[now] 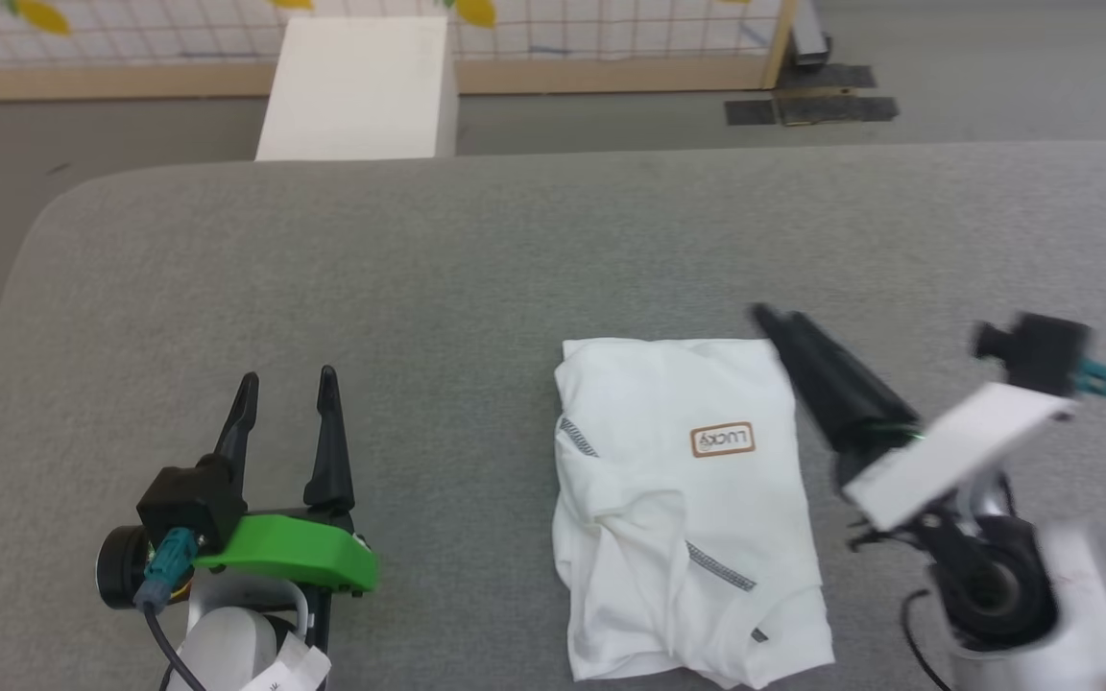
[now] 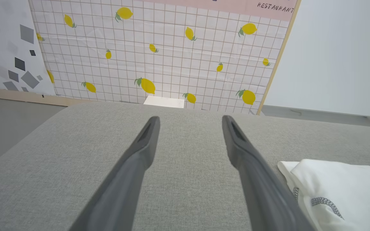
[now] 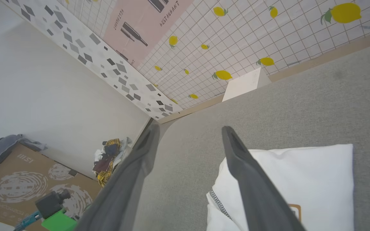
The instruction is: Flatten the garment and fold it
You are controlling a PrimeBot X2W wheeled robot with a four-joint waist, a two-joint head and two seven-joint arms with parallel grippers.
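Note:
The garment (image 1: 687, 509) is a white shirt lying folded into a rough rectangle on the grey table (image 1: 419, 269), chest patch facing up and its near end rumpled. My left gripper (image 1: 286, 384) rests well to its left, open and holding nothing; in the left wrist view the gripper (image 2: 189, 120) hovers over bare cloth, with the garment (image 2: 342, 189) at the lower right. My right gripper (image 1: 769, 321) hangs tilted over the shirt's far right corner. In the right wrist view that gripper (image 3: 189, 128) is open and empty above the garment (image 3: 300, 179).
A white box (image 1: 356, 86) stands on the floor beyond the table's far edge, against a lemon-patterned wall panel (image 2: 172, 48). The table's far left corner is rounded. A cardboard box (image 3: 18, 179) and a pile of clothes (image 3: 109, 157) lie on the floor to the left.

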